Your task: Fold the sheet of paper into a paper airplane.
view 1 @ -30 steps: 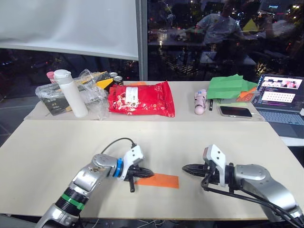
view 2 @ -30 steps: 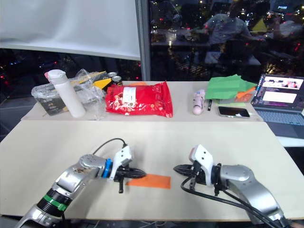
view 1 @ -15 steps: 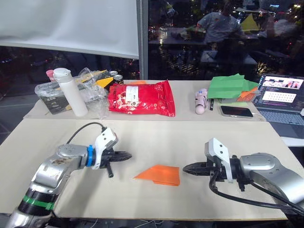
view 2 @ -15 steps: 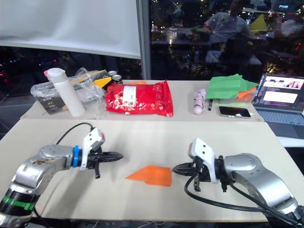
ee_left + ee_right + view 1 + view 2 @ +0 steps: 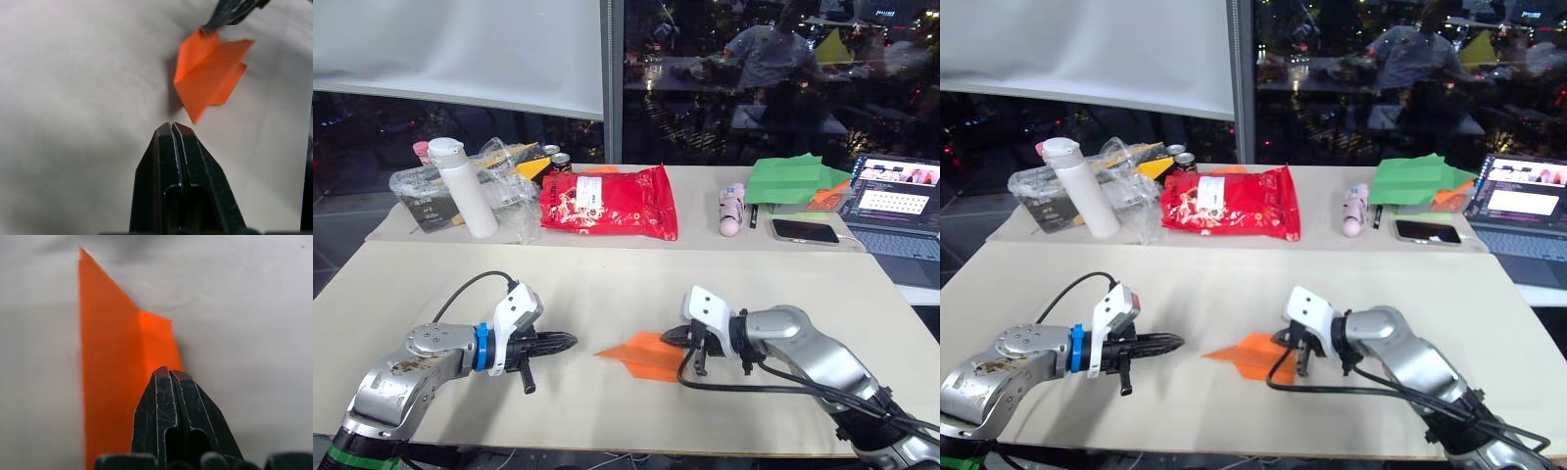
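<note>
The paper airplane, a small pointed orange folded shape, lies on the near table with its nose toward my left arm; it also appears in the left wrist view and the right wrist view. My right gripper is shut, and its tips rest on the plane's rear edge; I see no paper between the fingers. My left gripper is shut and empty, low over the table a short way off the plane's nose.
On the far table stand a white bottle, a clear plastic bag of items, a red snack bag, a pink object, green folded paper, a phone and a laptop.
My right gripper has moved left onto the plane's rear edge. The left gripper has risen a little. The camera shifted slightly.
</note>
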Action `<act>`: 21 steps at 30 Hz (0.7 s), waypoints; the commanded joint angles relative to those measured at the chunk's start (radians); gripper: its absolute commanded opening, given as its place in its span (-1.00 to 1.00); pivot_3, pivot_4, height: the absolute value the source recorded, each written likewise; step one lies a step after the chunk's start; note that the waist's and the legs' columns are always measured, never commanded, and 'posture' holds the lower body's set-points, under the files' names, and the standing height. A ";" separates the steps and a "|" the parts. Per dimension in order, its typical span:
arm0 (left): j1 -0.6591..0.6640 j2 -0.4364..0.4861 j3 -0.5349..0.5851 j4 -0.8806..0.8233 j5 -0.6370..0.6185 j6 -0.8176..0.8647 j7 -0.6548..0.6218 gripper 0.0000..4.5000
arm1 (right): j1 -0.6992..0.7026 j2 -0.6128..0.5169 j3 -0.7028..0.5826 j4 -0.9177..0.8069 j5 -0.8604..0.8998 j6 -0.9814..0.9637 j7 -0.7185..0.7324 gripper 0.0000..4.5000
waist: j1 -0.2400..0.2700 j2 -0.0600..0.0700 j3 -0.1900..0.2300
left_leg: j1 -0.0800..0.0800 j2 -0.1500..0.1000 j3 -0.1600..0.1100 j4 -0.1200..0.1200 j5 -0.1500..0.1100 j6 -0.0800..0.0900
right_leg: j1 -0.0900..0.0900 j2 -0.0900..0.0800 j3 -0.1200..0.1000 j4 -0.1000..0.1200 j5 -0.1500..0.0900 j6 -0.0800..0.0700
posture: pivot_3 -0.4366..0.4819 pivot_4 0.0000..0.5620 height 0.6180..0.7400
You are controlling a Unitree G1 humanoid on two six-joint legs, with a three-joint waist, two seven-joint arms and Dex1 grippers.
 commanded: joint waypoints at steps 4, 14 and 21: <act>-0.014 0.018 0.011 -0.003 -0.010 -0.016 0.003 -1.00 | -0.083 -0.033 -0.086 -0.073 0.074 0.097 0.054 -0.98 | 0.001 0.001 0.000 | 0.000 0.000 0.000 0.000 0.000 0.000 | 0.000 0.000 0.000 0.000 0.000 0.000 | -0.05 -0.47 0.55; -0.022 0.024 -0.001 0.008 -0.008 -0.026 -0.005 -1.00 | -0.113 -0.086 0.003 -0.198 0.105 0.199 0.122 -0.02 | -0.002 0.001 0.000 | 0.001 0.000 0.000 -0.001 0.000 0.000 | 0.000 0.000 0.000 0.000 -0.001 -0.002 | -0.05 -0.47 0.55; -0.015 0.024 -0.009 -0.007 -0.009 -0.021 -0.002 -1.00 | -0.142 -0.069 0.163 -0.110 -0.069 0.056 0.113 0.41 | -0.003 0.001 0.000 | 0.001 0.000 0.000 -0.001 0.000 0.000 | -0.001 0.000 0.000 0.000 -0.003 -0.005 | -0.05 -0.47 0.55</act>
